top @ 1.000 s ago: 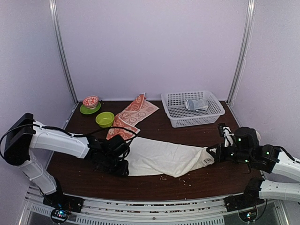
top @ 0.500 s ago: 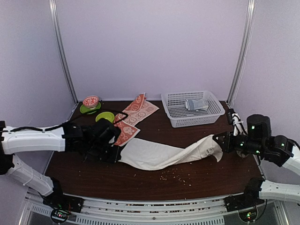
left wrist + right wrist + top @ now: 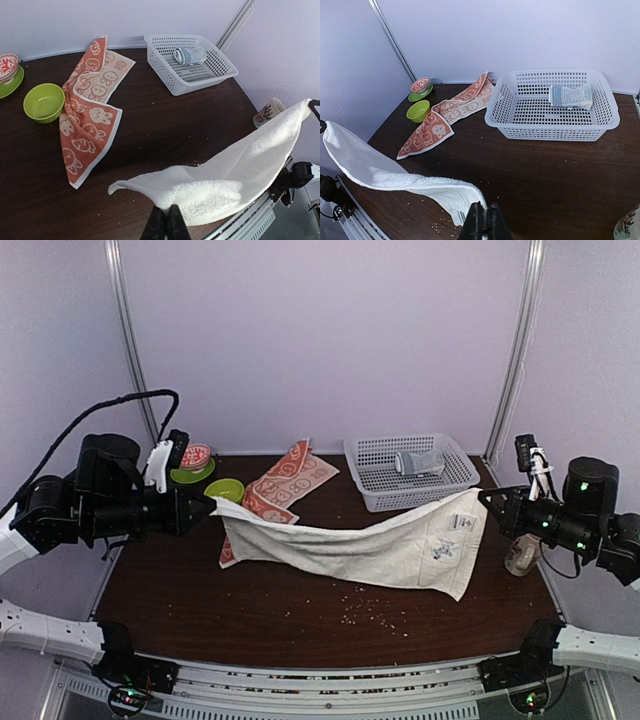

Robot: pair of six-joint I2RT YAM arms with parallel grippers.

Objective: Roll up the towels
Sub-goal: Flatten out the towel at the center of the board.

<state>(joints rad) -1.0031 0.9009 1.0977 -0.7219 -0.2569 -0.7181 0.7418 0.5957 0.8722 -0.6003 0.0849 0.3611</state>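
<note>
The cream-white towel [image 3: 370, 545] hangs stretched above the table between both arms, sagging in the middle, with a small blue mark near its right end. My left gripper [image 3: 208, 506] is shut on its left corner; in the left wrist view the white towel [image 3: 225, 185] is pinched at the left gripper [image 3: 169, 216]. My right gripper [image 3: 487, 502] is shut on the right corner, and the right wrist view shows the white towel [image 3: 395, 175] nipped in the right gripper [image 3: 483, 214]. The orange-red patterned towel [image 3: 285, 483] lies crumpled flat at the back left.
A white basket [image 3: 372, 483] at the back right holds a small grey-blue cloth bundle [image 3: 418, 462]. A green bowl [image 3: 224, 494] and a red bowl on a green saucer [image 3: 193, 458] stand at the back left. A patterned cup [image 3: 520, 555] stands near the right edge. Crumbs [image 3: 365, 612] dot the front.
Both arms rose and drew apart, lifting the white towel off the table and pulling it out between them. The left gripper shut on its left corner.
</note>
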